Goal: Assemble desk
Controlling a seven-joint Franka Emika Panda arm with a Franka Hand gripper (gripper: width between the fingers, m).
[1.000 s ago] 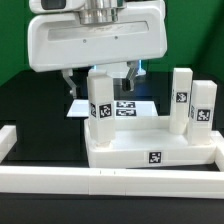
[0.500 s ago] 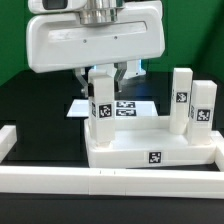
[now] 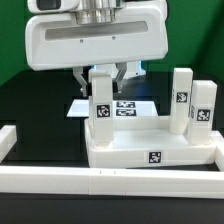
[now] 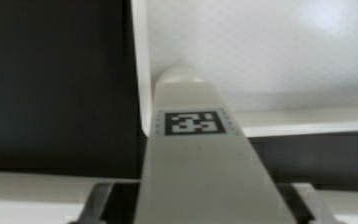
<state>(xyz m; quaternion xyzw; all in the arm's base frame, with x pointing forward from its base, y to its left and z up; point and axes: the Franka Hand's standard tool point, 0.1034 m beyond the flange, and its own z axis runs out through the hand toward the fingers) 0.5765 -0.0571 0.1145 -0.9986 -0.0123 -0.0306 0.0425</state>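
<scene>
The white tray-like tabletop (image 3: 150,150) lies in the middle of the table. One white leg (image 3: 100,95) with a marker stands upright at its near corner on the exterior view's left. My gripper (image 3: 101,88) hangs straight above this leg, with a finger on each side of its upper part, pressed against it. In the wrist view the leg (image 4: 197,150) fills the space between the fingers (image 4: 105,202). Two more legs (image 3: 181,95) (image 3: 201,108) stand upright at the tabletop's right side. A fourth leg is not in view.
The marker board (image 3: 128,108) lies flat behind the tabletop. A long white border rail (image 3: 100,182) runs along the front, and another piece (image 3: 6,140) stands at the exterior view's left. The surface is black.
The two fingers have moved inward from either side onto the upright leg. The leg has turned a little; the tabletop and the other legs have not moved.
</scene>
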